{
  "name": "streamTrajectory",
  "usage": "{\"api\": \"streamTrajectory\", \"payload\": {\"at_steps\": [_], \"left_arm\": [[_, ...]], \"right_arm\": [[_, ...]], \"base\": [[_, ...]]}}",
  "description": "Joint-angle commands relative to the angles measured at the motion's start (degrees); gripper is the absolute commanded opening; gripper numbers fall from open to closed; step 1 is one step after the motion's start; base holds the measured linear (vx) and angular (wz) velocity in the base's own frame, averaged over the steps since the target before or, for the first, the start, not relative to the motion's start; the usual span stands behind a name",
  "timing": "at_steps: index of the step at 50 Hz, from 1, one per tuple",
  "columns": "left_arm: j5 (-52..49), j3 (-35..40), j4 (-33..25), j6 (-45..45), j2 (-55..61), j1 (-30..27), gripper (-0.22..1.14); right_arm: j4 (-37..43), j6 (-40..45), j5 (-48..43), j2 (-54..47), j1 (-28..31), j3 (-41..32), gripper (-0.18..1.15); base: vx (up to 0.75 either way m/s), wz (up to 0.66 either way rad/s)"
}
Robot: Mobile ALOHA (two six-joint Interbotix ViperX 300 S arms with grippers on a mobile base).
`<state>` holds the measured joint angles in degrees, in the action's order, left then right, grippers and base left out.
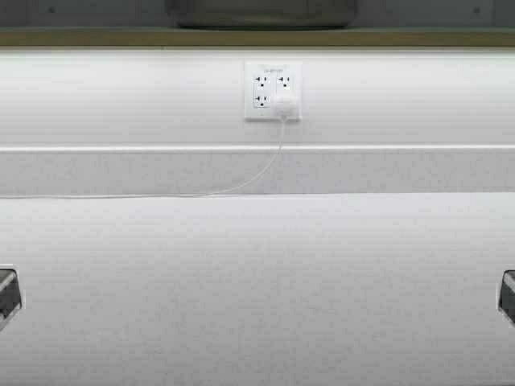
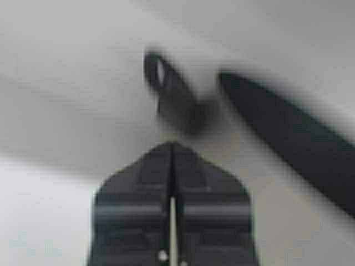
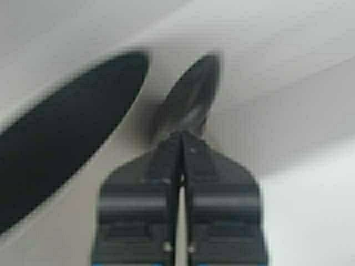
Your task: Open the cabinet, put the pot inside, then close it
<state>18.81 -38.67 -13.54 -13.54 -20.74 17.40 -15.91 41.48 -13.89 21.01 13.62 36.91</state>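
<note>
though i see both arms only as slivers at the counter [image 1: 257,289] edges, left gripper [image 2: 172,145] and right gripper [image 3: 181,134] sit slightly open. pot [image 1: 261,14] cut off overhead; blurred dark loops ahead.

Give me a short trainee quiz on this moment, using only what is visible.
1. True or false: a plug sits in the wall outlet.
2. In its wrist view, the left gripper is: A) wide open, B) slightly open, C) out of view.
3. Fill in: from the plug, the white cord trails along the counter toward the robot's ____ side.

Key: 1 true; 2 B; 3 left.
</note>
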Motion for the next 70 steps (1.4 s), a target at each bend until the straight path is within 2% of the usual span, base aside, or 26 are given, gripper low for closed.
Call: {"api": "streamTrajectory", "payload": {"at_steps": [1, 7, 14, 30, 39, 52, 61, 70], "left_arm": [[-3.9, -4.3, 0.3, 9.2, -6.9, 0.5, 0.09], [-6.4, -8.9, 0.3, 9.9, -12.0, 0.5, 0.03], [-11.5, -12.0, 0.3, 11.2, -17.8, 0.6, 0.03], [-22.1, -11.3, 0.3, 17.1, -24.1, 0.6, 0.03], [-24.6, -11.3, 0.4, 18.4, -25.6, 0.5, 0.03], [-30.8, -10.6, 0.4, 22.7, -27.3, -3.2, 0.03], [-35.5, -9.5, 0.4, 22.4, -32.9, -4.7, 0.03], [-43.1, -7.9, 2.1, 22.4, -38.1, -11.1, 0.03]], "right_arm": [[-0.7, -6.1, 2.9, 5.8, 1.8, 2.7, 0.12], [-0.7, -10.1, 8.9, 8.4, 4.8, 4.5, 0.07], [-0.7, -12.8, 14.8, 10.1, 7.6, 5.6, 0.07], [-0.8, -13.7, 19.2, 14.0, 7.8, 6.6, 0.07], [-1.3, -15.0, 22.8, 17.8, 7.8, 6.3, 0.07], [-1.3, -16.1, 25.1, 19.2, 7.7, 7.6, 0.07], [-2.3, -17.9, 26.5, 23.2, 6.9, 8.4, 0.07], [-3.0, -20.8, 32.0, 27.1, 3.5, 8.4, 0.07]], "base": [[-0.01, 0.00], [-0.01, 0.00], [-0.04, -0.02], [-0.14, -0.02], [-0.16, -0.04], [-0.20, 0.02], [-0.23, 0.05], [-0.22, 0.06]]}}
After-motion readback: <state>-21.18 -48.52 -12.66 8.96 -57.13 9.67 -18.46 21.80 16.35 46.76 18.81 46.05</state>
